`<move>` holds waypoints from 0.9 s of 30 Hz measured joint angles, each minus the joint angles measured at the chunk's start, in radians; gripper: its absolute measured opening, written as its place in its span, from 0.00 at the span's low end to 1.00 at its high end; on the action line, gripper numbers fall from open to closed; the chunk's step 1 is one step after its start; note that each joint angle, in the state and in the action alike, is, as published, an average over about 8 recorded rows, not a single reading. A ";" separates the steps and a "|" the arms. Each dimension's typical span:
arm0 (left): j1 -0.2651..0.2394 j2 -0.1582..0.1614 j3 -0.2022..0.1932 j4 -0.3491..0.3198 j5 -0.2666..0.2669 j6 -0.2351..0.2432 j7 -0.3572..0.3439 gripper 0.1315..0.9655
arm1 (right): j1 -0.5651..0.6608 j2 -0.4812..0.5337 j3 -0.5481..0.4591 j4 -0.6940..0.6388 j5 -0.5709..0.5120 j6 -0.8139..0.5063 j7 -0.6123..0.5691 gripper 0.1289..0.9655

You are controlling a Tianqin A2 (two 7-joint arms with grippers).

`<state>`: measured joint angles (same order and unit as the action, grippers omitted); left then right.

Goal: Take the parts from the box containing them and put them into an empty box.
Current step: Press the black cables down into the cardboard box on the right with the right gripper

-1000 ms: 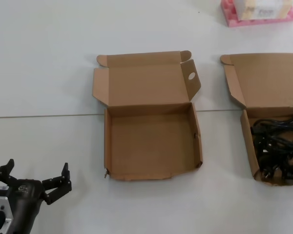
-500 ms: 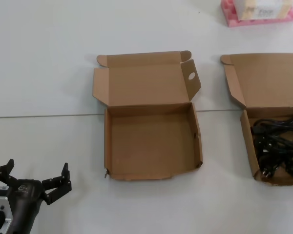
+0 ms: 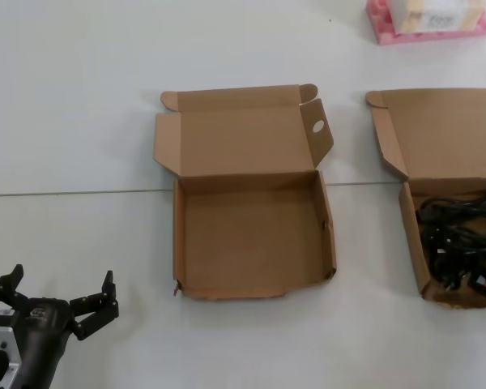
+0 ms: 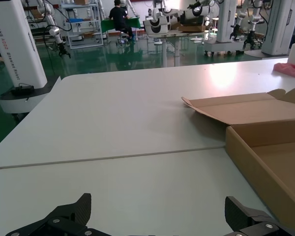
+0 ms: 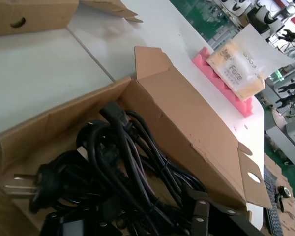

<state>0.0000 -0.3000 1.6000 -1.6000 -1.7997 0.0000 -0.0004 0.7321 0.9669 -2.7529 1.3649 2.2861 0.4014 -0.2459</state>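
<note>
The empty box [image 3: 251, 235] lies open at the table's middle, with a round hole in its lid's side flap [image 3: 316, 127]. The box containing the parts [image 3: 417, 243] sits at the right edge, lid open. Black coiled cables [image 3: 462, 239] fill it. In the right wrist view my right gripper [image 5: 152, 216] is low inside that box [image 5: 187, 123], down among the cables [image 5: 118, 162], and a plug [image 5: 37, 184] lies beside it. My left gripper [image 3: 62, 284] is open and empty, parked on the table at the near left, left of the empty box [image 4: 265, 162].
A pink tray with a white packet [image 3: 429, 20] stands at the far right, behind the cable box; it also shows in the right wrist view [image 5: 231, 73]. A table seam [image 3: 73, 194] runs across the white table.
The cables in the right box have shifted, and a plug still lies near its front left. The left arm and the empty box have not moved.
</note>
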 joint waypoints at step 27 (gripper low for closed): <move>0.000 0.000 0.000 0.000 0.000 0.000 0.000 1.00 | -0.023 0.113 0.000 0.197 0.045 0.078 0.000 0.06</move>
<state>0.0000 -0.3000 1.6000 -1.6000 -1.7997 0.0000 -0.0004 0.7089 1.0802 -2.7529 1.5618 2.3309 0.4789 -0.2459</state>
